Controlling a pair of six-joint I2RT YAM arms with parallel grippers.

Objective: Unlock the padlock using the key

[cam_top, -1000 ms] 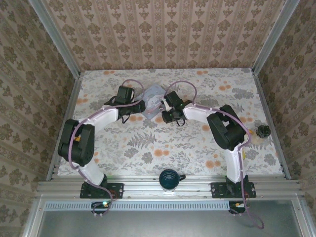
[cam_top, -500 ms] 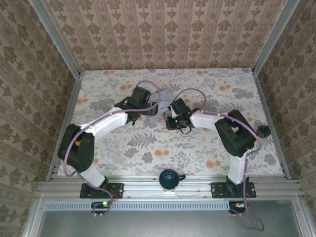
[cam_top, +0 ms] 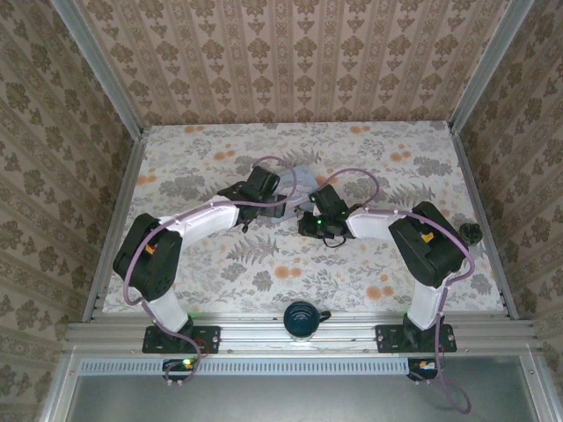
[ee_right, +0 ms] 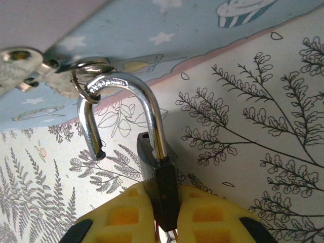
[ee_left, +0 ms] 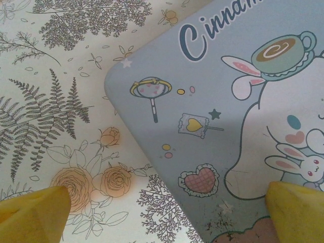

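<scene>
The padlock (ee_right: 161, 177), at lower centre of the right wrist view, is gripped by its body in the right fingers (ee_right: 119, 215), its sprung shackle (ee_right: 152, 104) hooked through a ring (ee_right: 90, 71) on the blue tin (ee_left: 202, 126), probably for unhooking, while the left fingers (ee_left: 33, 212) are held spread, empty, over the tin.

The left arm (cam_top: 202, 218) and the right arm (cam_top: 369, 224) are built alike: glossy white link shells joined by bulky black motor housings. A lilac cable (cam_top: 356, 170) runs the length of each arm and arches free in a loop above the wrist. A small orange mark (cam_top: 428, 236) sits on each large black joint, and a green light (cam_top: 315, 221) glows at the right wrist. Each arm stands on a black base plate (cam_top: 180, 338). The left gripper (ee_left: 164, 217) has plain, smooth yellow fingertips (ee_left: 33, 212). The right gripper (ee_right: 164, 202) has yellow pads (ee_right: 121, 215) moulded with square recesses and backed in black.
</scene>
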